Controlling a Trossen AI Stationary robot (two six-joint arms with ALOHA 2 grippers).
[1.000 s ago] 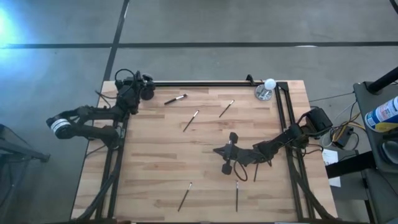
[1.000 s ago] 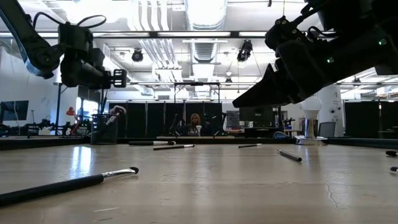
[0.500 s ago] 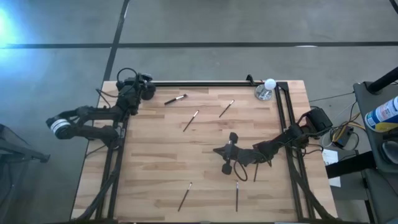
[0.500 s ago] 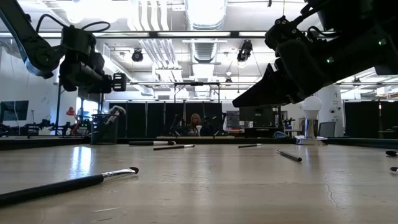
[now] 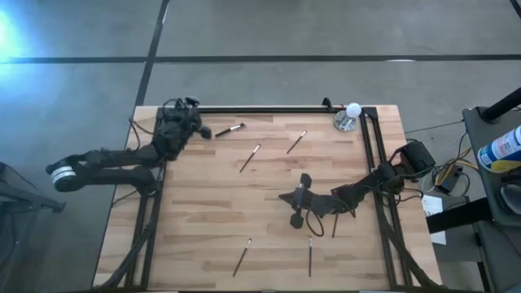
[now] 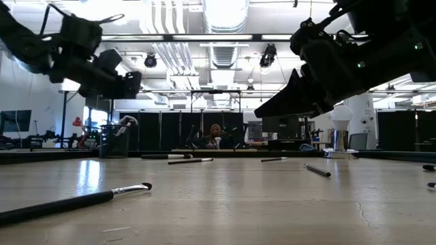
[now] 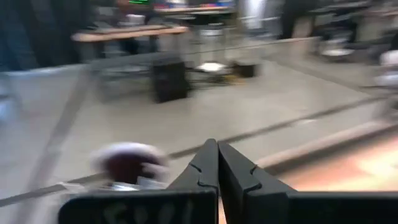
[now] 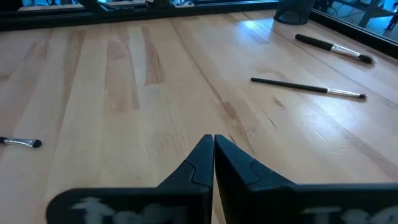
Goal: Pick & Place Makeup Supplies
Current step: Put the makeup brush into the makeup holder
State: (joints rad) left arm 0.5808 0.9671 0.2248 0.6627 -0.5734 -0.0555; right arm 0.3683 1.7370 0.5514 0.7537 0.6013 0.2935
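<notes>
The left gripper (image 5: pixel 202 130) hangs above the table's far left corner with its fingers (image 7: pixel 217 163) pressed together on nothing; it sits beside the small black cup (image 6: pixel 112 140), which holds a fluffy-headed brush (image 6: pixel 127 123). The right gripper (image 5: pixel 285 196) hovers over the middle of the wooden table (image 5: pixel 203 212), toward the right, its fingers (image 8: pixel 212 152) likewise closed and empty.

The makeup brushes lie scattered flat on the wood. Nearest the left gripper, a thicker brush (image 5: pixel 229 129) rests by the far edge. Two thin ones, one (image 5: pixel 250 158) left of the other (image 5: pixel 296 142), lie angled between that edge and the centre. Near the front edge lie two more, one (image 5: pixel 242 256) left of centre and one (image 5: pixel 309 253) just front of the right gripper. Another (image 5: pixel 334 225) shows partly under the right arm.

A white ball on a silver base (image 5: pixel 349 116) stands at the far right corner.
</notes>
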